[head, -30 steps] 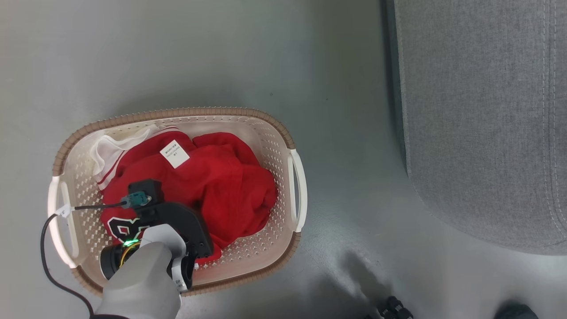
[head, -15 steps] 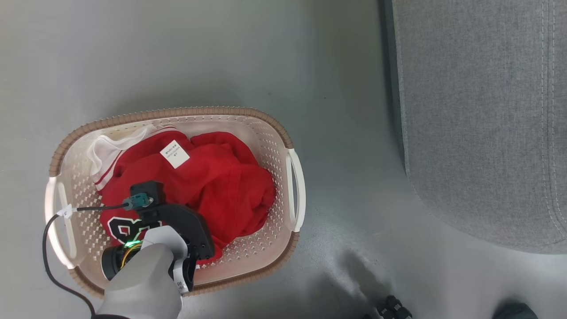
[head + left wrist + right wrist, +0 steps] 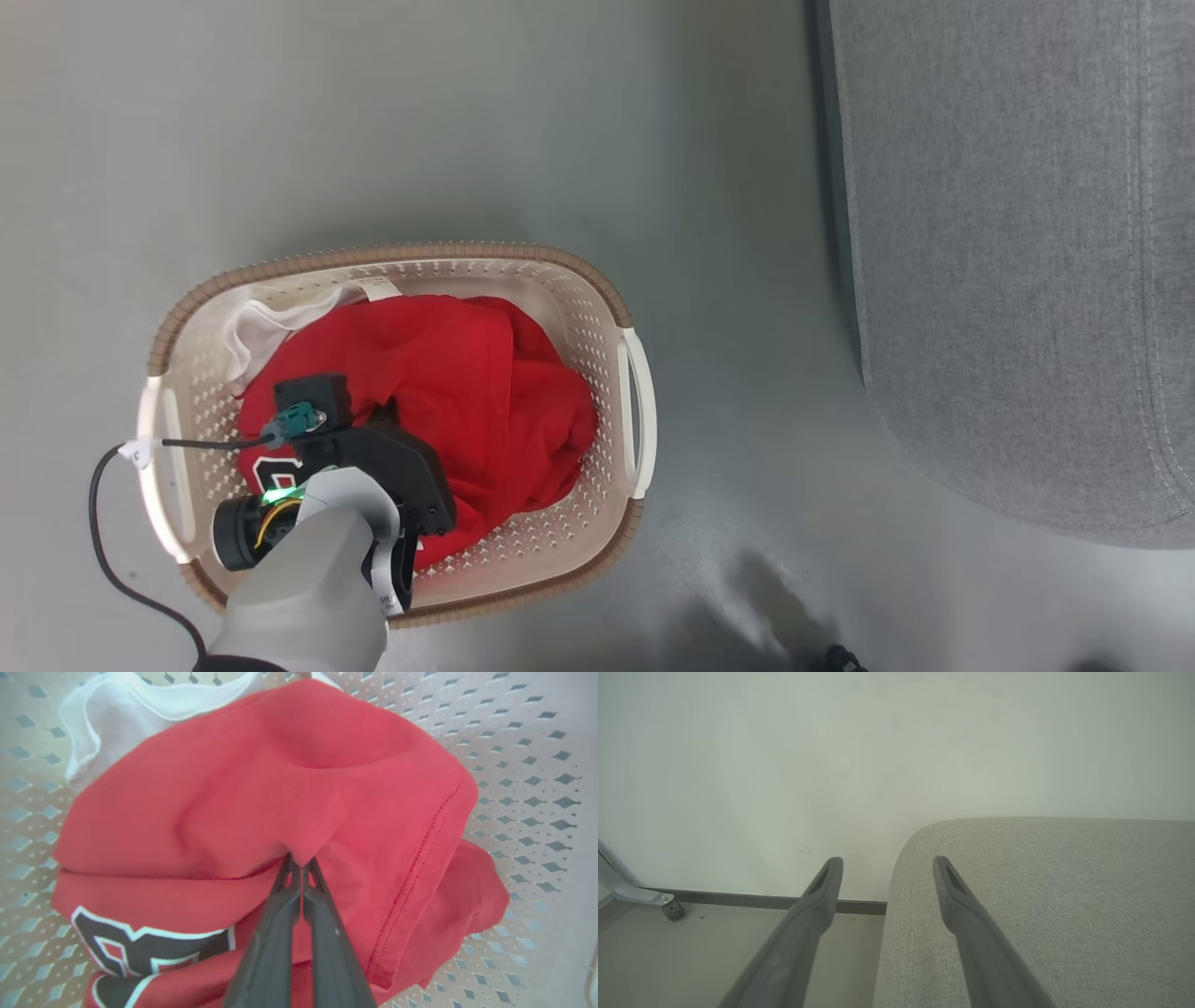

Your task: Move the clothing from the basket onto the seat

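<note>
Head view: the basket [image 3: 392,254] stands on the grey floor [image 3: 467,121], with the seat [image 3: 1008,261] well apart from it at the right edge. The clothing [image 3: 495,392] is heaped inside the basket, red, with a white sleeve [image 3: 271,322] at the far left corner. The left arm [image 3: 308,579] reaches in from the lower left, its black wrist housing over the near left part of the heap and hiding the fingers. A black cable [image 3: 103,523] loops from the wrist out over the basket's left handle and back to the arm.

Left wrist view: the left end effector [image 3: 299,861] has its two fingers pressed together, pinching a raised fold of the red clothing at their tips. The cloth is drawn up into a peak there. Black-and-white numerals [image 3: 140,947] show at the lower left, and the perforated basket wall surrounds the heap.

Right wrist view: the right end effector [image 3: 888,860] has its fingers spread wide, with nothing between them. It hangs over the seat's rounded corner, facing a pale wall [image 3: 831,765]. A small castor [image 3: 672,910] rests on the floor at the left.
</note>
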Tool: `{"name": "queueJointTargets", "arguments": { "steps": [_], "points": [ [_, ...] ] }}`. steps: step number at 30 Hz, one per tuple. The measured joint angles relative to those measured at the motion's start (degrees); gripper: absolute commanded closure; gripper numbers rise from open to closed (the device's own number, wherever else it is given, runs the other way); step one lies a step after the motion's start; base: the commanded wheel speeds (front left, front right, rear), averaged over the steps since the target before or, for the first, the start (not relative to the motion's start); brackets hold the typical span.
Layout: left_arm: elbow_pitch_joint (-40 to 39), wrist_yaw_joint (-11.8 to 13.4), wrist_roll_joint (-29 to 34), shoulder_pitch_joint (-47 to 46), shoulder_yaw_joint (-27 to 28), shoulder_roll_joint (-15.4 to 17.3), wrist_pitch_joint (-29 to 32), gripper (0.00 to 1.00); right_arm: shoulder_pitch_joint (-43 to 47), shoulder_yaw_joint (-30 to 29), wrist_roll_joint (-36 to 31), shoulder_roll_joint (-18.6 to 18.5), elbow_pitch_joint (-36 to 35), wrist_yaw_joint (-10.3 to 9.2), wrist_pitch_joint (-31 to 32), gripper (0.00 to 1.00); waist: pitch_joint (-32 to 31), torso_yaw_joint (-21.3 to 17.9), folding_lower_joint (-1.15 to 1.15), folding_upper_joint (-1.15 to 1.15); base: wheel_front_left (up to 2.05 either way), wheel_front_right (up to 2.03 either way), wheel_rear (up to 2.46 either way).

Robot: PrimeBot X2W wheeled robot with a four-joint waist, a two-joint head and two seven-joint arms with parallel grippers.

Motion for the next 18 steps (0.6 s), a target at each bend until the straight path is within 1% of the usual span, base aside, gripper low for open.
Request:
{"name": "queueJointTargets", "arguments": {
  "steps": [6, 11, 18],
  "points": [
    [-1.3, 0.0, -1.9, 0.4, -1.0, 0.0, -1.9, 1.0, 0.7, 0.7, -0.4, 0.0, 1.6, 0.0, 0.0, 0.0, -2.4, 0.8, 0.0, 0.0, 0.0, 0.0, 0.0],
    [-2.3, 0.0, -1.9, 1.4, -2.3, 0.0, -2.5, 1.0, 1.9, 1.3, -1.2, 0.0, 2.8, 0.0, 0.0, 0.0, -4.9, 1.7, 0.0, 0.0, 0.0, 0.0, 0.0],
    [-3.9, 0.0, -2.1, 3.5, -1.8, 0.0, -2.5, 1.0, 2.8, 1.9, -2.6, 0.6, 5.1, 0.0, 0.0, 0.0, -9.2, 3.1, -0.01, 0.0, 0.0, 0.0, 0.0]
  ]
}}
